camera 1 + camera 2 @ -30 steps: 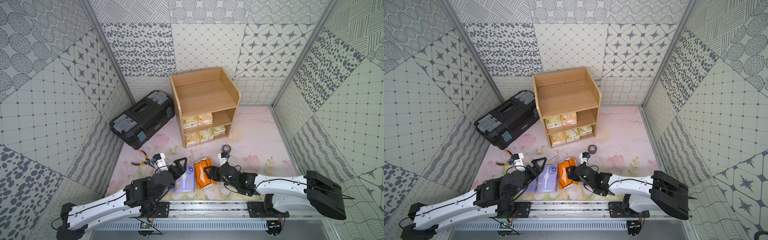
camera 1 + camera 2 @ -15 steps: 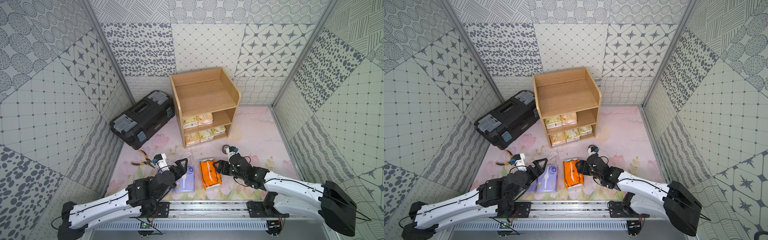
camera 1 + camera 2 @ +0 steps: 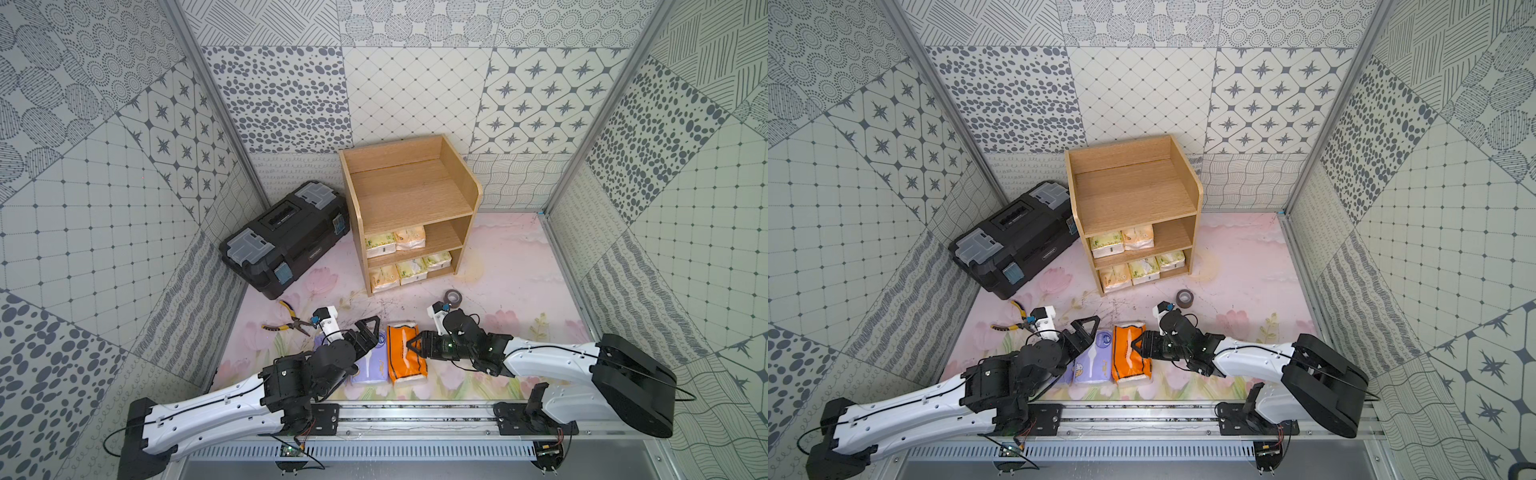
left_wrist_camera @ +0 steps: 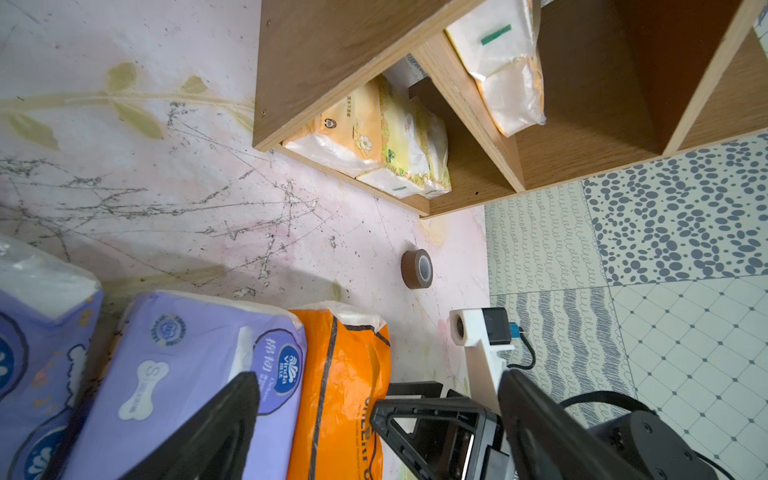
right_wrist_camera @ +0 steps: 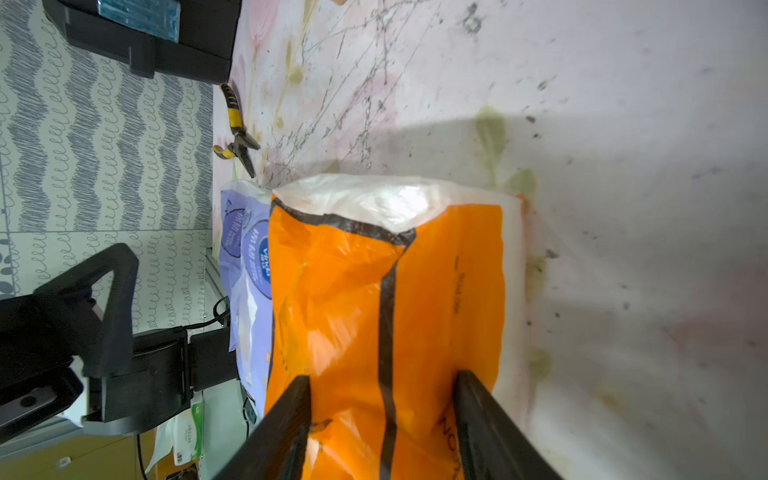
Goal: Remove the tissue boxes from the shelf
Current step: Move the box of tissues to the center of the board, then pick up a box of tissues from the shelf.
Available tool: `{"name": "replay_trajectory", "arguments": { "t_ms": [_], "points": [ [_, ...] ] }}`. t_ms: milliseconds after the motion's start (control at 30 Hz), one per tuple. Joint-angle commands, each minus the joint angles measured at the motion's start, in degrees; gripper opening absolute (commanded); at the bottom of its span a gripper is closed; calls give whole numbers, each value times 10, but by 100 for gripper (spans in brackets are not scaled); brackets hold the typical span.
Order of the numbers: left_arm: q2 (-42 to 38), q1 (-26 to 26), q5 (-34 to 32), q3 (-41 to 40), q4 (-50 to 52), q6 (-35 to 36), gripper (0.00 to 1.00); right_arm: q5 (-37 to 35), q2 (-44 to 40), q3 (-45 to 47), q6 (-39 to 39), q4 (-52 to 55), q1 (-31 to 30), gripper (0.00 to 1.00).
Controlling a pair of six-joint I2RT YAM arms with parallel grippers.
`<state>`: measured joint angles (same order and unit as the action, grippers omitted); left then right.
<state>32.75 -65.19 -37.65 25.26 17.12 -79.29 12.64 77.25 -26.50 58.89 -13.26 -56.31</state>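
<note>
At the lower centre of a top view, three tissue boxes lie off the shelf [image 3: 409,195], and five are left inside.
Left to right in the foreground: two lavender packs [image 3: 368,368] sit under the left gripper [image 4: 379,373], its jaws spread wide and empty. The orange pack [image 3: 405,353] touches them, with the right gripper [image 5: 383,376] at its right edge, jaws partway apart astride it — gripping or only touching, I cannot tell. Containers: the black toolbox [image 3: 286,232], at left, has its lid shut, contents hidden. The shelf's top tier is bare, its middle tier holds two cream packs [image 3: 395,241] at the left, and its bottom tier holds three more in a row.
</note>
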Motion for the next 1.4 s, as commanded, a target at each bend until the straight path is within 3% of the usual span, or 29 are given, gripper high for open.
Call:
{"name": "replay_trajectory", "arguments": {
  "t_ms": [0,167,300,467,667,967,1367],
  "points": [
    [-1,0,0,3,-21,12,95,10,17,-20,26,-65,-11,59],
    [-7,0,-4,2,-14,13,96,-3,26,-29,32,-66,-24,67],
    [-17,-1,-9,-4,-9,6,98,-64,-18,-30,8,4,-15,72],
    [-39,0,-18,-21,-13,0,97,-133,-120,-42,-33,88,19,71],
    [-40,0,-15,-29,-32,17,97,-202,-177,-92,-62,92,67,68],
    [-35,0,-3,-55,-101,42,98,-202,-84,-170,-48,-8,158,59],
    [-14,1,6,-72,-161,80,99,-258,54,-252,-16,-87,171,52]
  ]
}}
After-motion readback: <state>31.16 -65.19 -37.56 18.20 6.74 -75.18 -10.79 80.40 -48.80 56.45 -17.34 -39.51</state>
